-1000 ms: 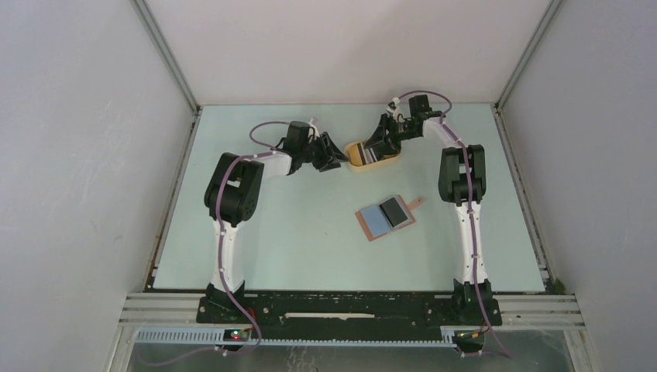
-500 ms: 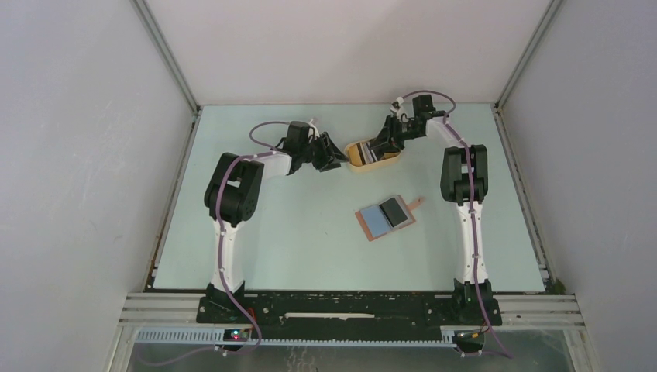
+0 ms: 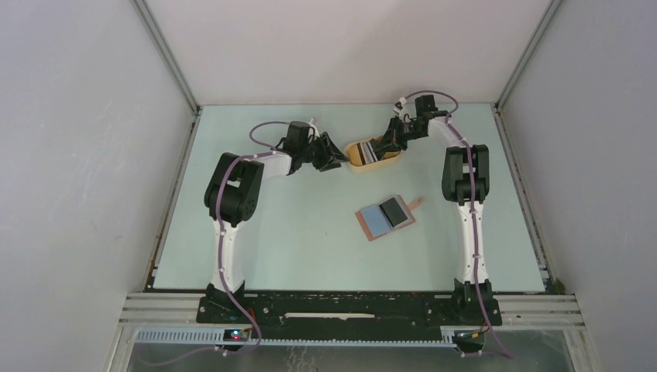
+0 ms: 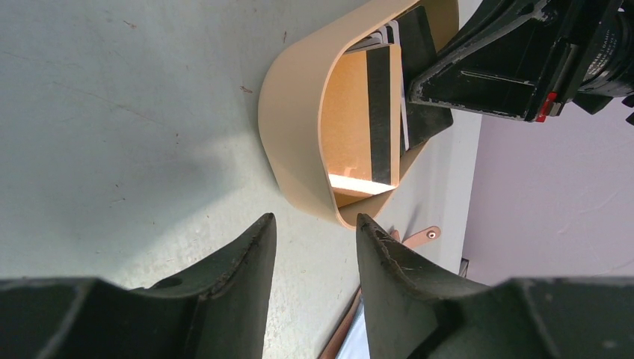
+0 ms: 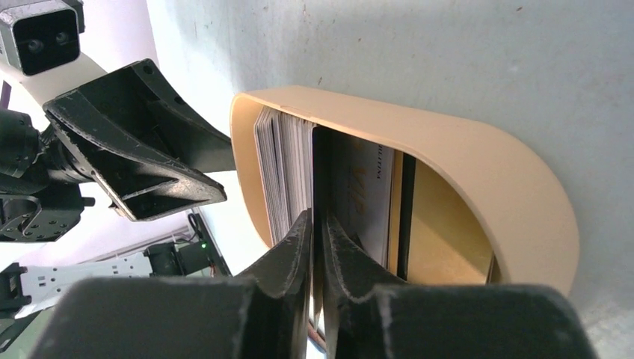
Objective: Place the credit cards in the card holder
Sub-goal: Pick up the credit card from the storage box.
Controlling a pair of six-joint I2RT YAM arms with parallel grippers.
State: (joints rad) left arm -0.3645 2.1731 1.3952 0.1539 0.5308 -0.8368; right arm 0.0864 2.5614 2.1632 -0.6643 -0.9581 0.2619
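Several credit cards stand on edge in a yellow oval tray at the back of the table. My right gripper reaches into the tray from its right end, shut on one thin dark card beside a pale lettered card. My left gripper is open and empty, just off the tray's left end. The reddish-brown card holder lies open mid-table, with a blue-grey card and a dark card on it.
The holder's snap tab points right. Grey walls with metal rails enclose the table on three sides. The left gripper's fingers stand close to the tray's left end, opposite my right gripper.
The right gripper has moved a little to the right in the tray and its jaws have closed onto a card. The left arm has stayed put.
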